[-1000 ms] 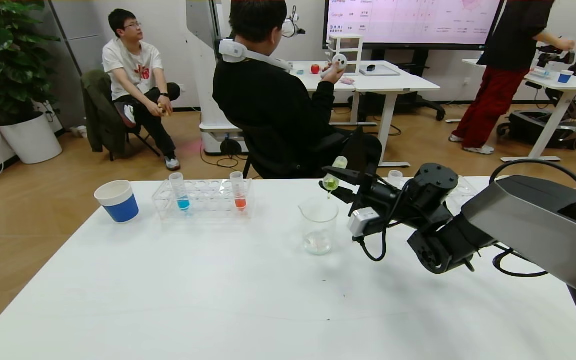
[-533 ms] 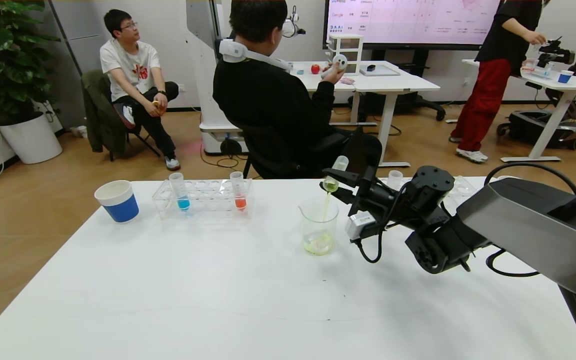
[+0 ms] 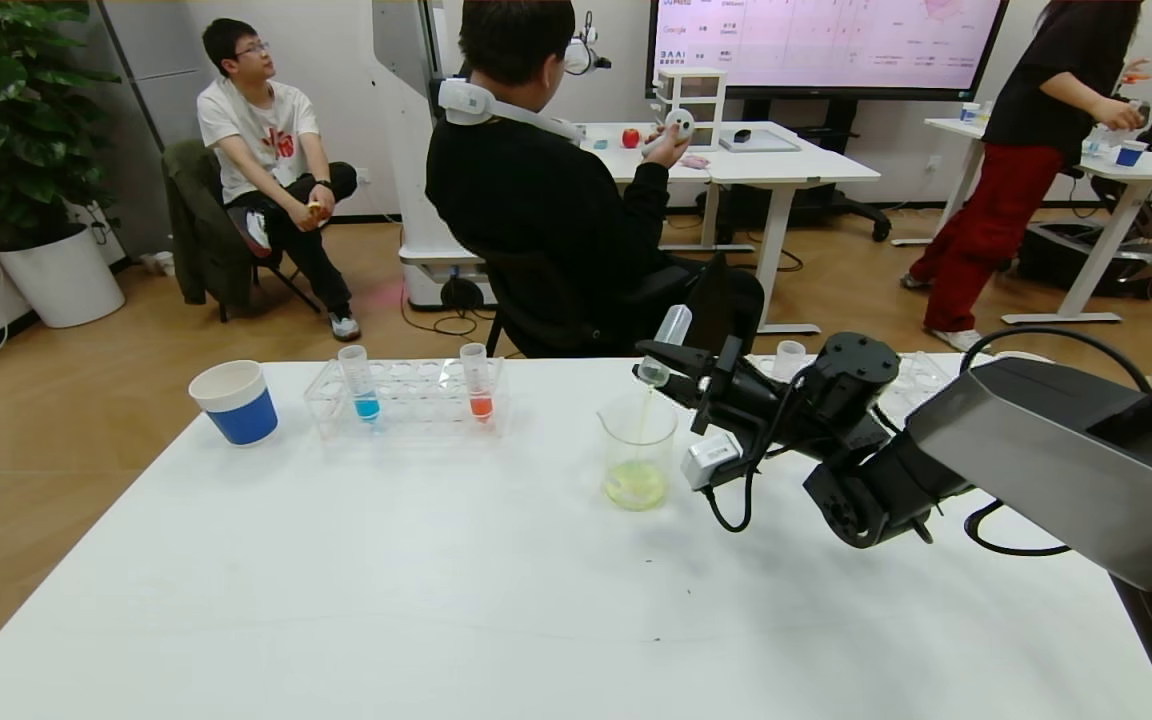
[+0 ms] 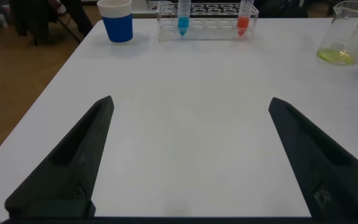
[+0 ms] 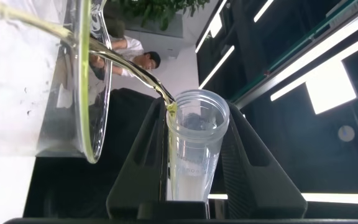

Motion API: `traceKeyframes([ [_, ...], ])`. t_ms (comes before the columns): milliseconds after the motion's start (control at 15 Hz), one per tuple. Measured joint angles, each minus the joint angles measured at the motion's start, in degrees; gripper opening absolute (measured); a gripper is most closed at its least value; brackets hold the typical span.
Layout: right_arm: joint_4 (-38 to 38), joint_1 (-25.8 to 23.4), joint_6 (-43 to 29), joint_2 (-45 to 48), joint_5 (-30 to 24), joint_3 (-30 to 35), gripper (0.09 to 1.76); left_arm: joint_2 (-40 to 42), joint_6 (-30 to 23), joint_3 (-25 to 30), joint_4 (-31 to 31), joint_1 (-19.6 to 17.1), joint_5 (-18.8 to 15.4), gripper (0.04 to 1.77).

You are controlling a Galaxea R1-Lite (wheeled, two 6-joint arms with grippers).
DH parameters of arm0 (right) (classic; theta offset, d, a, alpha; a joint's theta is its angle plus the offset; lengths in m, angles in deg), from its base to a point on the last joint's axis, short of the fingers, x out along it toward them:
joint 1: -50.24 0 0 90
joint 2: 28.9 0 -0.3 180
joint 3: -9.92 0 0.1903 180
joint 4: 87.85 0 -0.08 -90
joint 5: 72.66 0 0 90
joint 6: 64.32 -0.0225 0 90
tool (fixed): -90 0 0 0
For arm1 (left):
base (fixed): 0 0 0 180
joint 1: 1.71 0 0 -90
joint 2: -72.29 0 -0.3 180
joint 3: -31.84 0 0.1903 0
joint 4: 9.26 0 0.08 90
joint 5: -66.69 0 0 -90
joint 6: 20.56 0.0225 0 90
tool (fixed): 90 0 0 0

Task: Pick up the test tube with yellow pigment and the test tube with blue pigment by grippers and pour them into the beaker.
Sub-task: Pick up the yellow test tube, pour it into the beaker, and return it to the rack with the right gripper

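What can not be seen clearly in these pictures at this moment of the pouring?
- Head view: how much yellow pigment remains in the test tube with yellow pigment; the right gripper covers its middle.
- Head view: the left gripper is outside the frame.
- Left wrist view: the beaker is cut by the frame edge.
- Head view: the objects behind the right arm on the table.

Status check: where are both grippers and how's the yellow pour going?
Right gripper shut on the yellow test tube, tipped, streaming into the beaker. Left gripper open, idle above the table. Blue test tube waits in the rack. Nothing obstructing.
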Motion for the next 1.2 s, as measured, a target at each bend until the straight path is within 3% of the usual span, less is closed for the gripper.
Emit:
traceKeyframes([
  [333,0.0,-0.5,8.7,0.5,0.2,0.6,0.52,0.0,0.0,0.0,0.0,0.0,0.0,1.74],
  [600,0.4,0.2,6.8,0.7,0.9,1.2,0.52,0.0,0.0,0.0,0.0,0.0,0.0,1.74],
  [733,2.1,1.0,-1.7,1.1,3.3,1.7,0.52,0.0,0.0,0.0,0.0,0.0,0.0,1.74],
  [867,4.4,1.8,-14.6,2.6,9.0,2.4,0.52,0.0,0.0,0.0,0.0,0.0,0.0,1.74],
  [1067,5.2,2.2,-32.7,7.9,20.2,3.6,0.52,0.0,0.0,0.0,0.0,0.0,0.0,1.74],
  [1200,5.2,2.4,-46.3,11.9,32.0,6.9,0.52,0.0,0.0,0.0,0.0,0.0,0.0,1.74],
])
